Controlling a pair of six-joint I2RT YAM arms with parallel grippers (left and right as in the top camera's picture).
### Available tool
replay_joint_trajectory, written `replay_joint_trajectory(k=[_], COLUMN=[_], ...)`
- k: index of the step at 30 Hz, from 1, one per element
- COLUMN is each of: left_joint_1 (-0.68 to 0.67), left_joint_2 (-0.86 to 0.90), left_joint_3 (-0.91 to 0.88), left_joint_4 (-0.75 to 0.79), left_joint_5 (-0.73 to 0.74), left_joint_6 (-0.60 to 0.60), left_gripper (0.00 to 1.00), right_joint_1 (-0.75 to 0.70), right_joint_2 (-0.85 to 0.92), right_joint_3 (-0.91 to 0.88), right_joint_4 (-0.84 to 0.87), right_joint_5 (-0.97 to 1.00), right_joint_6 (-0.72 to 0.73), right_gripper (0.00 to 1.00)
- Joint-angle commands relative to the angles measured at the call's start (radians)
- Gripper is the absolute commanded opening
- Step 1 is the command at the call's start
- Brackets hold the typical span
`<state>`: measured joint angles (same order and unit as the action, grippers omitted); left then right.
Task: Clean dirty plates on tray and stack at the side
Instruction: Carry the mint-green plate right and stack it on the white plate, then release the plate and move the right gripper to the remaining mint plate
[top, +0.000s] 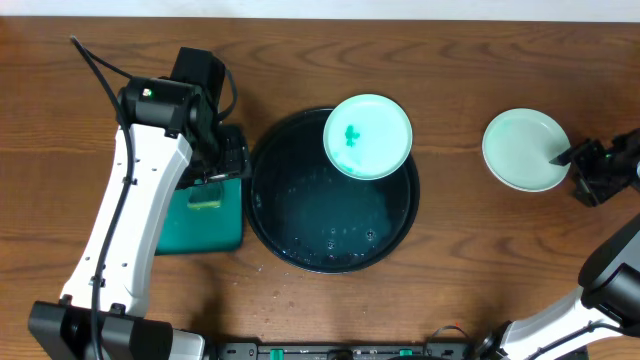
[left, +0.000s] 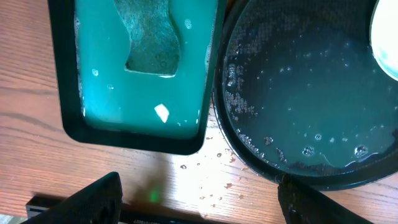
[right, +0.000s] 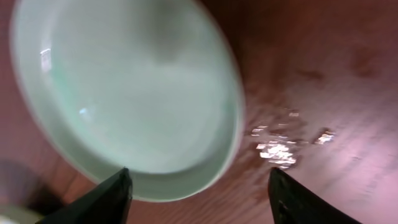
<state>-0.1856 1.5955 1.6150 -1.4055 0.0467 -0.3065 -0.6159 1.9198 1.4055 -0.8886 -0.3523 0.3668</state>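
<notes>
Left of the tray (top: 265, 215), touching its rim or nearly so, sits the green sponge tray (left: 68, 118), flooded with teal water. The sponge (left: 152, 37) lies at its far end. The left gripper (left: 199, 182) hangs above it, fingers wide apart, holding nothing. Risk: a soaked sponge is slick and heavy, so a shallow pinch could drop it or trail drips onto the table (top: 60, 200), where droplets (left: 211, 186) already lie beside the tray. The tray holds a film of water. The smeared plate (top: 368, 136) sits at the tray's far right and overlaps the rim, so it probably rests tilted. Risk: scrubbing pressure there could rock it or slide it off the rim. Right of the tray, well apart from it, the clean plate (top: 526, 150) rests on the table. The right gripper (right: 199, 173) is at that plate's right edge, jaws apart, gripping nothing. Risk: wet patches (right: 280, 149) beside it could let a nudge skid the plate. Only two plates are visible.
</notes>
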Motion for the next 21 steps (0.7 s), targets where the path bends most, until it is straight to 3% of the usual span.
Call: replay_joint_trajectory(k=[1,6,10,16,21], left_joint_1=[-0.001,-0.001,-0.001,-0.001,-0.001], left_joint_2=[0.002,0.002,0.002,0.002,0.002], left_joint_3=[0.006,0.006,0.006,0.006,0.006], left_joint_4=[0.0,0.0,0.0,0.0,0.0], left_joint_5=[-0.005,-0.005,-0.005,-0.005,-0.005], left_joint_6=[0.006,0.006,0.006,0.006,0.006], left_gripper=[0.81,0.81,0.81,0.81,0.81], right_joint_1=[0.012,0.089,0.204,0.404,0.531], right_joint_2=[-0.012,-0.035,-0.035,-0.035,-0.024], right_joint_3=[0.001,0.001,0.0,0.0,0.0], right_joint_4=[0.012,0.011,0.0,0.101,0.237], right_joint_5=[-0.225,-0.449,-0.395,-0.273,-0.126], right_joint_6=[-0.129,-0.366,-0.455,-0.447,-0.287], right_gripper=[0.66,0.67,0.71,0.77,0.83])
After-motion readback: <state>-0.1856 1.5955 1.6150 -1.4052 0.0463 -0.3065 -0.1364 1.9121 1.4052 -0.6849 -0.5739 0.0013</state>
